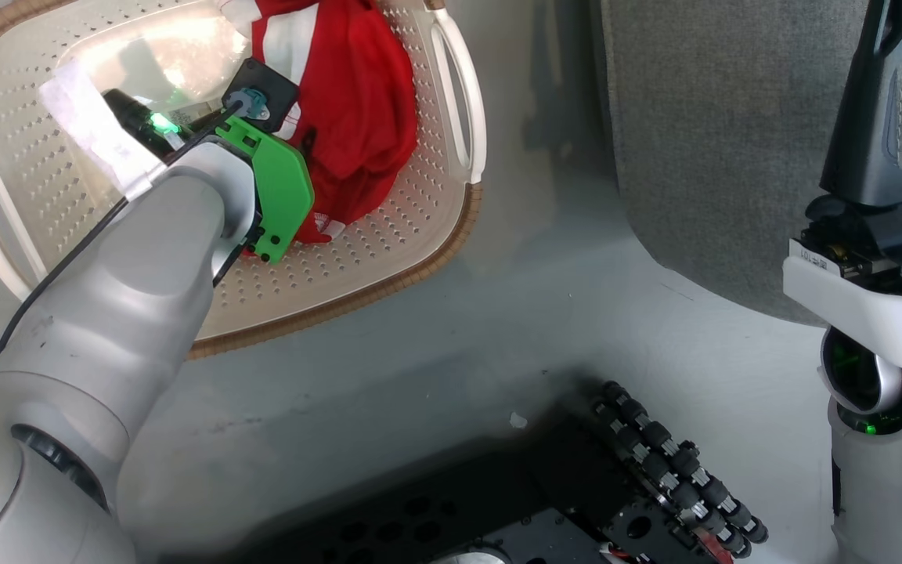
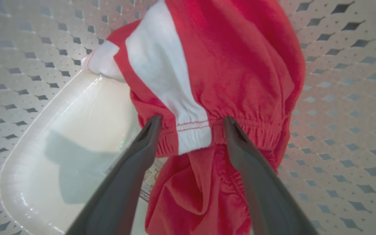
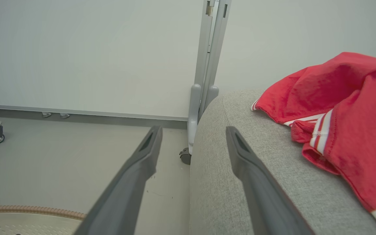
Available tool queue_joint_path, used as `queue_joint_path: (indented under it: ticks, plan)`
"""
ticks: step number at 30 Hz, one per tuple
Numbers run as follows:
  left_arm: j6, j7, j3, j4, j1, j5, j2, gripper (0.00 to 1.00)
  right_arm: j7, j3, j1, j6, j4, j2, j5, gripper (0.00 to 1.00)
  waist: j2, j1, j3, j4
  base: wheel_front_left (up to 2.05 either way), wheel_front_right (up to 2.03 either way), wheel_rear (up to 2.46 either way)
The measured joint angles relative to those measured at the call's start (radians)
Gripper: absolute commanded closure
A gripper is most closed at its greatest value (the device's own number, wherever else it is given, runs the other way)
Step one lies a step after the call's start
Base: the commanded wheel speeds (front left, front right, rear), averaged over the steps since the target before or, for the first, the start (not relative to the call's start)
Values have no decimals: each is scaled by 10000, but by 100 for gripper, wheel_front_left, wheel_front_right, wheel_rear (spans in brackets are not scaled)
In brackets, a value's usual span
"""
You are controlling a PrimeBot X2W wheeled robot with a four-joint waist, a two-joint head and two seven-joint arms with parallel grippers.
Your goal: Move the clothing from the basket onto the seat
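Crumpled in the basket (image 1: 404,243), toward one o'clock: soft bright red garment (image 2: 233,65), broad white stripe, gathered elastic hem. Left gripper (image 2: 191,125) spread wide astride that hem, possibly just touching. Right gripper (image 3: 193,130) open, empty, at the seat (image 3: 214,189) edge; second red garment (image 3: 348,114) there, three o'clock.

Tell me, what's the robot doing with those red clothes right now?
Left gripper open, straddling red garment at its waistband, in basket. Right gripper open, empty, beside seat. Other garment already on seat. Nothing blocking.

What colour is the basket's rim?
Brown woven-look rim on cream perforated plastic basket; head view best.
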Motion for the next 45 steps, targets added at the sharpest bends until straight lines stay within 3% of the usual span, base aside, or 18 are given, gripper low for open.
queue_joint_path:
  ticks: [1, 18, 22, 23, 36, 45]
  plan:
    - [0, -15, -84, 35, -31, -2, -2, 100, 0, -2, 23, 0, -6, 0, 2, 0, 0, 0, 2, -3, 0, 0, 0]
    - [0, -859, -568, 291, -206, -794, -44, 100, 0, 13, -345, 0, 40, 0, 69, 0, 0, -1, -146, 100, 0, 0, 0]
    - [0, -1179, -709, 351, -446, -307, -61, 100, 0, 2, -434, 0, 81, 0, 69, 0, 0, -1, -151, 201, 0, 0, 0]
    - [0, -1127, -752, 385, -475, -35, -90, 0, 0, 4, -488, 0, 105, 2, 67, 0, 0, -1, -149, 237, 0, 0, 0]
    - [0, -1825, -872, 855, -378, 4103, -230, 0, 0, -198, -480, 0, 169, 2, 119, 0, -1, -1, -319, 488, 0, 0, 0]
    - [33, -1806, -874, 1005, -358, 4642, -104, 0, 0, -150, -448, 0, 155, 2, 288, 0, 0, -1, -87, 308, 0, 0, 0]
